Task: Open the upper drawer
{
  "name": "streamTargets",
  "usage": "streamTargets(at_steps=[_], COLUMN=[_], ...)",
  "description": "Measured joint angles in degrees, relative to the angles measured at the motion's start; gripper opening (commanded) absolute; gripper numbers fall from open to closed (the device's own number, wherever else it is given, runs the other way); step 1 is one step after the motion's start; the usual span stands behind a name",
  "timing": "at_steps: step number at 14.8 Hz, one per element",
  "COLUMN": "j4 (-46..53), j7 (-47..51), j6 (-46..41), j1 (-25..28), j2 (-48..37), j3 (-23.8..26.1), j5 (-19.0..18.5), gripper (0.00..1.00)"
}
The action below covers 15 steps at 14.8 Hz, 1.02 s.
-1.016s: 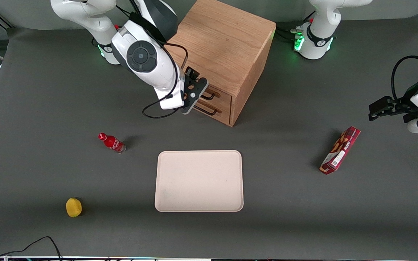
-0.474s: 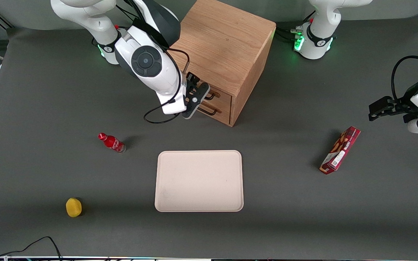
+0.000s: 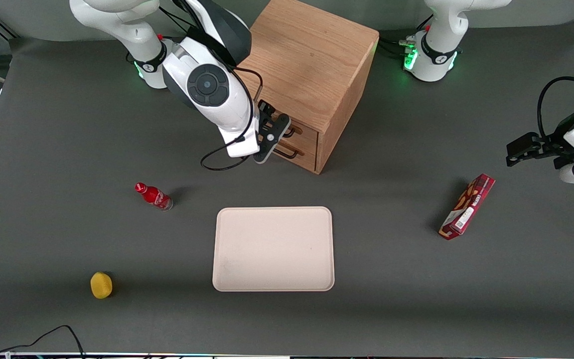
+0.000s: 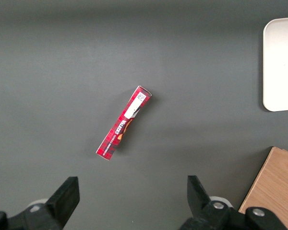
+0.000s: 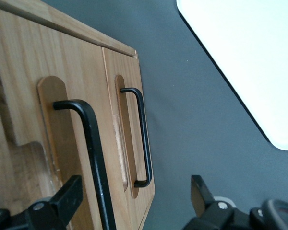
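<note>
The oak cabinet (image 3: 312,55) stands at the back of the table. Its upper drawer (image 3: 304,130) sits flush with the cabinet front and bears a thin black bar handle (image 3: 291,131). The bottom drawer handle (image 3: 287,152) is just below it. My right gripper (image 3: 278,130) is open, right in front of the upper drawer. In the right wrist view the upper drawer handle (image 5: 93,158) runs between the open fingers (image 5: 62,201) of the gripper (image 5: 132,201), nearer to one finger and not touching either. The bottom drawer handle (image 5: 143,139) shows beside it, nearer to the table.
A cream tray (image 3: 273,248) lies in front of the cabinet and shows in the right wrist view (image 5: 259,57). A red bottle (image 3: 153,196) and a yellow object (image 3: 101,284) lie toward the working arm's end. A red box (image 3: 467,206) lies toward the parked arm's end.
My right arm has barely moved, and the gripper is still open in front of the upper drawer handle. The drawer has not moved.
</note>
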Motion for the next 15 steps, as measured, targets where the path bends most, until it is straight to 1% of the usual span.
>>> streamTargets(at_steps=[8,15], j4=[0.00,-0.24], j7=[0.00,-0.17], j6=[1.78,2.94], j1=[0.07,0.23], j2=[1.69,2.50], j3=[0.06,0.19], j5=[-0.17,-1.29], gripper=[1.00,1.00])
